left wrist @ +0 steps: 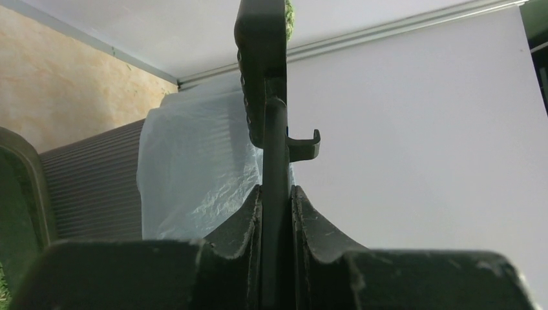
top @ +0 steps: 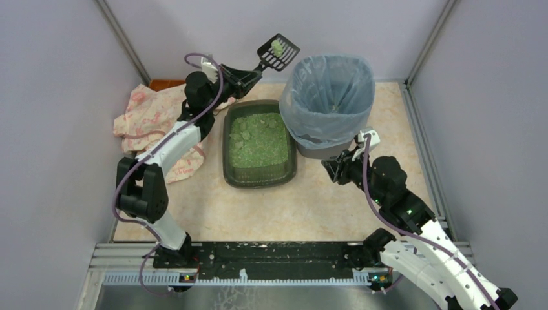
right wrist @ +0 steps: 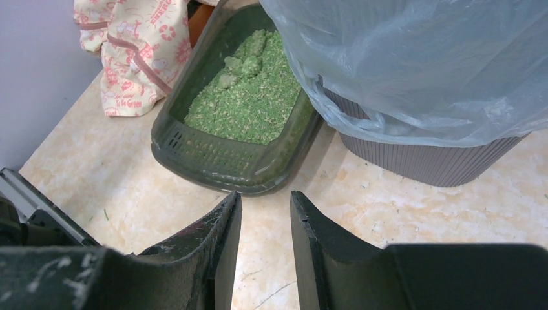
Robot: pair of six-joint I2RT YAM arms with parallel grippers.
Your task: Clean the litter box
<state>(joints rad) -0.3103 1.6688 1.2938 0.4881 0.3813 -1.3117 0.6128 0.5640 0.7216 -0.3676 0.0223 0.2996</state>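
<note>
The litter box (top: 260, 181) is a shallow dark tray of green granular litter with a few clumps, lying mid-table; its near rim (right wrist: 213, 165) shows in the right wrist view. My left gripper (top: 249, 74) is raised behind the box and shut on the handle of the black slotted scoop (top: 278, 53). The scoop carries a green clump (top: 277, 46) just left of the bin's rim. In the left wrist view the gripper (left wrist: 276, 188) pinches the scoop handle (left wrist: 274, 142). My right gripper (right wrist: 265, 197) hovers open and empty over the table, near the box's front right corner.
A round ribbed bin (top: 329, 97) lined with a blue-grey bag (right wrist: 413, 64) stands right of the box, touching it. A pink-patterned cloth (top: 155, 116) lies crumpled at the left, by the wall. Grey walls close in the back and both sides.
</note>
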